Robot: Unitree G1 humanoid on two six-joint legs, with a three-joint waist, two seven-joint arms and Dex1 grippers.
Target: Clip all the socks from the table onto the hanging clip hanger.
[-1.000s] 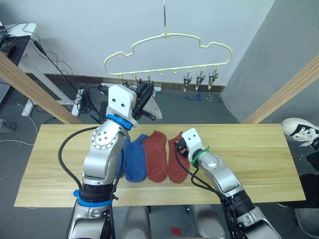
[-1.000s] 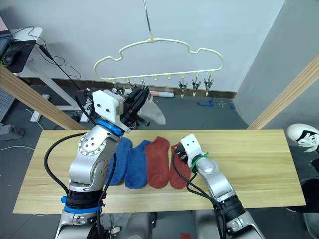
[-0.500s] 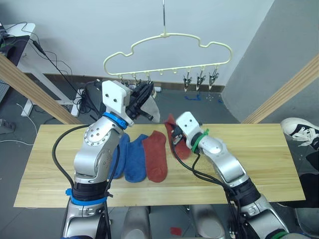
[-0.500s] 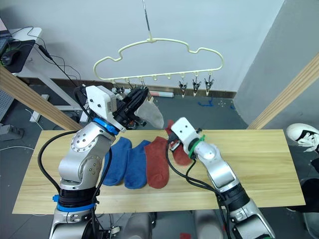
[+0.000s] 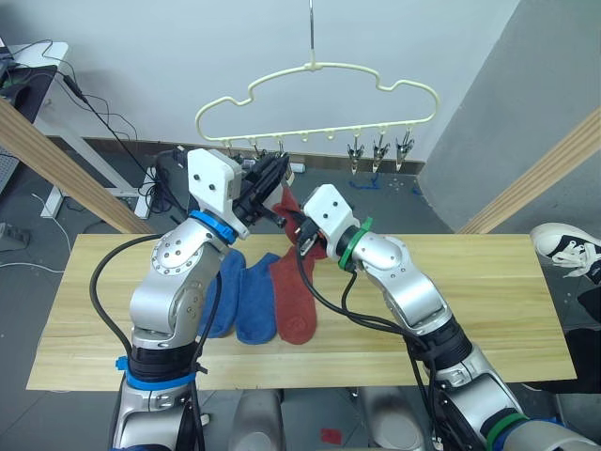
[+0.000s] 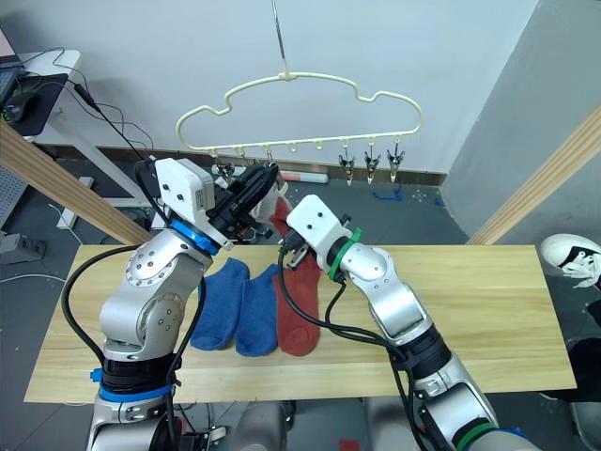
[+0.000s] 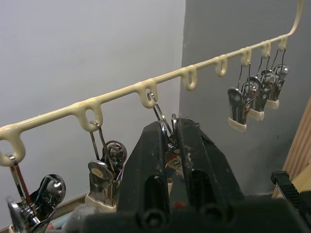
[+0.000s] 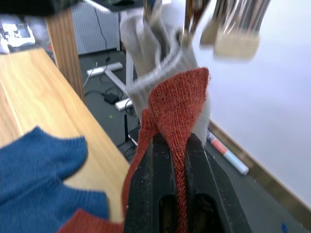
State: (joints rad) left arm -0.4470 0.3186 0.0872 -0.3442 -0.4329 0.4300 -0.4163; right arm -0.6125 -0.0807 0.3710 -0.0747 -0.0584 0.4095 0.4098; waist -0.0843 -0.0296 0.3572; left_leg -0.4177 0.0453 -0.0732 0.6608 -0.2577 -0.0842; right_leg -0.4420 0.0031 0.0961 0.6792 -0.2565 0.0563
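The pale yellow clip hanger (image 5: 319, 70) hangs above the far edge of the table (image 5: 470, 301). My left gripper (image 7: 171, 128) is raised to its left clips and is shut on one metal clip (image 7: 160, 109). My right gripper (image 8: 177, 145) is shut on a rust red sock (image 8: 177, 97) and holds it up just beside the left gripper (image 5: 270, 180). A light grey sock (image 8: 146, 43) hangs right behind the red one. Two blue socks (image 5: 239, 296) and another rust red sock (image 5: 293, 299) lie side by side on the table.
Three free metal clips (image 5: 377, 152) hang at the hanger's right end. Slanted wooden poles stand at the left (image 5: 66, 174) and right (image 5: 545, 174). A shoe (image 5: 563, 244) lies off the table's right end. Cables and a desk are at the back left.
My right gripper has lifted the rust red sock off the table, up and to the left, to the left gripper. The left gripper stayed at the clips.
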